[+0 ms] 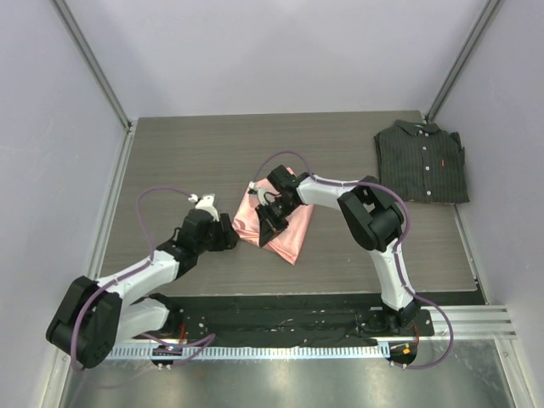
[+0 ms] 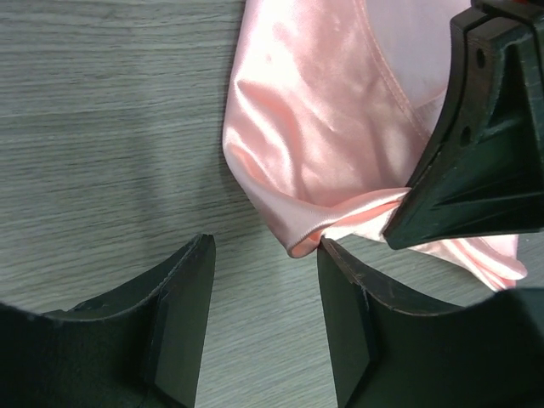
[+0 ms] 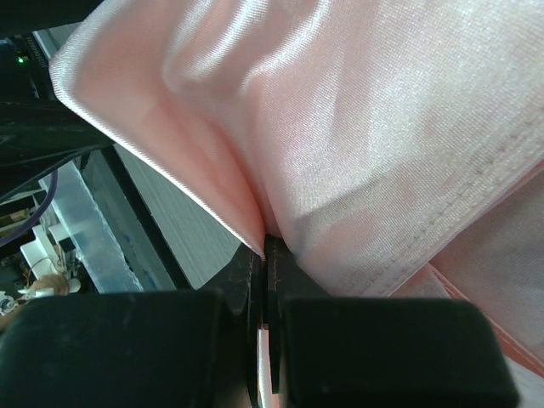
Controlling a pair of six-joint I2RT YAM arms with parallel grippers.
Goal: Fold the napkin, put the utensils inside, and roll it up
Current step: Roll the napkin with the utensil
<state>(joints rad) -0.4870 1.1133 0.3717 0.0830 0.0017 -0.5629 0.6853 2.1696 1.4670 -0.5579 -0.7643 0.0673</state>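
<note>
The salmon-pink napkin (image 1: 294, 231) lies bunched and partly folded mid-table. My right gripper (image 1: 272, 214) is shut on a fold of it; in the right wrist view the satin napkin (image 3: 382, 127) drapes over the closed right gripper (image 3: 265, 248). My left gripper (image 1: 231, 238) sits low at the napkin's left edge. In the left wrist view it (image 2: 265, 289) stands open over bare table, and a rolled corner of the napkin (image 2: 314, 127) touches the tip of one of its fingers (image 2: 348, 314). The right gripper's black body (image 2: 476, 153) is just beyond. The utensils are out of view.
A dark pinstriped folded shirt (image 1: 422, 161) lies at the back right corner of the grey wood-grain table (image 1: 195, 161). Pale walls with metal posts enclose the table on three sides. A black mat and metal rail run along the near edge.
</note>
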